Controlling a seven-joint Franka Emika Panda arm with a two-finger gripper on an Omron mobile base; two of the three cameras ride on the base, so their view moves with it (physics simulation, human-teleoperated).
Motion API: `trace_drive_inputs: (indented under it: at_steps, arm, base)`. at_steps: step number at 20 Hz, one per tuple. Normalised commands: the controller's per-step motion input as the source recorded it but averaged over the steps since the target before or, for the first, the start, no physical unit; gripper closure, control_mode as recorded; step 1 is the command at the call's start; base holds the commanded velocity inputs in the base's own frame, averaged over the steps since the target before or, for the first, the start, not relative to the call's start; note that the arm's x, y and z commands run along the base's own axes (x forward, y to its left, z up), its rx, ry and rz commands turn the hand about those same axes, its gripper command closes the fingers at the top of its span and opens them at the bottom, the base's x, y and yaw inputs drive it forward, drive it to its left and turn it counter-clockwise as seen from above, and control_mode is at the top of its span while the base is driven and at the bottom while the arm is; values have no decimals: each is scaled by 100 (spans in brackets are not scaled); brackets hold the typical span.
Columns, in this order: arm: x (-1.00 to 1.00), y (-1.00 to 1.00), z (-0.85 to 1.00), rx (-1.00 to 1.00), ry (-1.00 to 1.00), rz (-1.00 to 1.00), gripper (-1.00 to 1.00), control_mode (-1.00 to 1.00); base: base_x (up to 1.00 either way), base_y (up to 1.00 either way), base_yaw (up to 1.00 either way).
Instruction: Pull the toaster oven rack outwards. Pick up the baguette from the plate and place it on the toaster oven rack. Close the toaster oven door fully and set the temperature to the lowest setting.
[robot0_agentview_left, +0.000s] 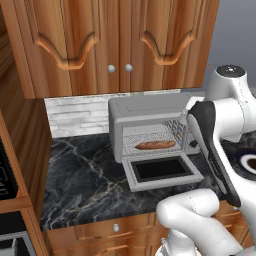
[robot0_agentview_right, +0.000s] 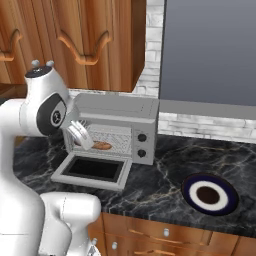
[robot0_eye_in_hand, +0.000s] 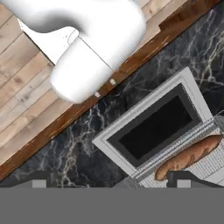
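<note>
The toaster oven (robot0_agentview_left: 145, 107) (robot0_agentview_right: 120, 107) stands on the dark marble counter. Its door (robot0_agentview_left: 162, 170) (robot0_agentview_right: 95, 170) (robot0_eye_in_hand: 153, 127) lies folded down flat. Inside, the baguette (robot0_agentview_left: 155, 145) (robot0_agentview_right: 102, 146) (robot0_eye_in_hand: 188, 157) rests on the wire rack (robot0_agentview_left: 150, 134) (robot0_agentview_right: 112, 136) (robot0_eye_in_hand: 205, 168). My gripper (robot0_agentview_right: 84, 141) (robot0_eye_in_hand: 111, 181) hangs open in front of the cavity, above the door's hinge edge and pointing down, with nothing between its fingers. The plate (robot0_agentview_right: 197, 192) (robot0_agentview_left: 245, 161) sits bare on the counter to the oven's right.
Two black knobs (robot0_agentview_right: 142, 137) sit on the oven's right panel. Wooden wall cabinets (robot0_agentview_left: 115, 40) hang above the oven. A white brick backsplash (robot0_agentview_left: 75, 115) runs behind it. Drawers (robot0_agentview_right: 165, 232) sit below the counter's front edge.
</note>
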Motion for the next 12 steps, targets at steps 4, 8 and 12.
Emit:
trace_drive_inputs:
  at_steps: [4, 8, 12]
  arm:
    - [-44, 0, -17, -1, 1, 33, -100, -100]
    - [-11, 1, -41, 0, 0, 34, -100, -100]
    - [1, 10, -45, 0, 0, 29, -100, -100]
  base:
    - [0, 0, 0]
    - [0, 0, 0]
    - [0, 0, 0]
